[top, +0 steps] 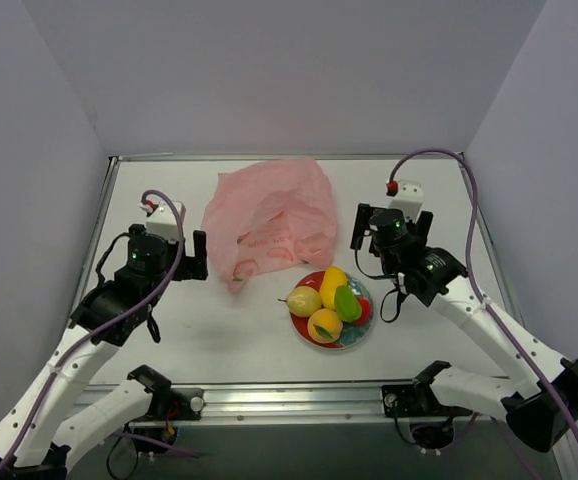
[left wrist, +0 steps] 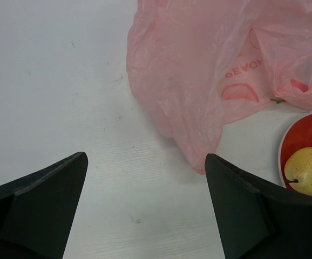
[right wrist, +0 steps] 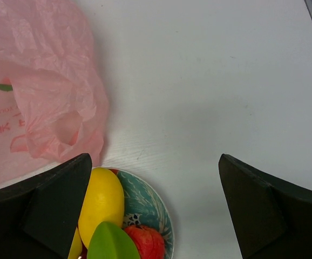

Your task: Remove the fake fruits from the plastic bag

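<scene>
Sitting heaped on the plate (top: 355, 334) at near centre, the fake fruits (top: 327, 300) are lying outside the plastic bag (top: 269, 215), which is slumping crumpled just beside the plate on its far-left side. The left gripper (left wrist: 145, 157) is hovering left of the bag, jaws spread wide, gripping nothing. The right gripper (right wrist: 155, 157) is hanging right of bag and plate, equally wide apart, holding nothing.

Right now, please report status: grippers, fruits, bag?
Left gripper open, empty. Right gripper open, empty. Fake fruits on plate, outside plastic bag. Nothing blocks them.
</scene>
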Motion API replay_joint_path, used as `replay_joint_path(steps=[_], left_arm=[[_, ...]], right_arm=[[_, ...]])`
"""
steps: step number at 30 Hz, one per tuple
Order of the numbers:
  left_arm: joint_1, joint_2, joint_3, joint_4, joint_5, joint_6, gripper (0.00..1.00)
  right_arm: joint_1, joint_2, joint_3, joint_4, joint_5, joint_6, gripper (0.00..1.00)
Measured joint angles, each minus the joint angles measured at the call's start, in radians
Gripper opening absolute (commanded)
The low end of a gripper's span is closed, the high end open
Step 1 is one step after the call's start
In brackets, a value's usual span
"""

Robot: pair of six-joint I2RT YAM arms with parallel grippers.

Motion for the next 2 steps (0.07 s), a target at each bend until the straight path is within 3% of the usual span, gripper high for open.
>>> replay_joint_path(steps=[2], left_arm=[[0.003, -0.008, 0.0, 0.0, 0.004, 0.001, 0.89]], right_arm=[[0.0, -0.001, -0.013, 0.003, -0.009, -0.003, 1.0]])
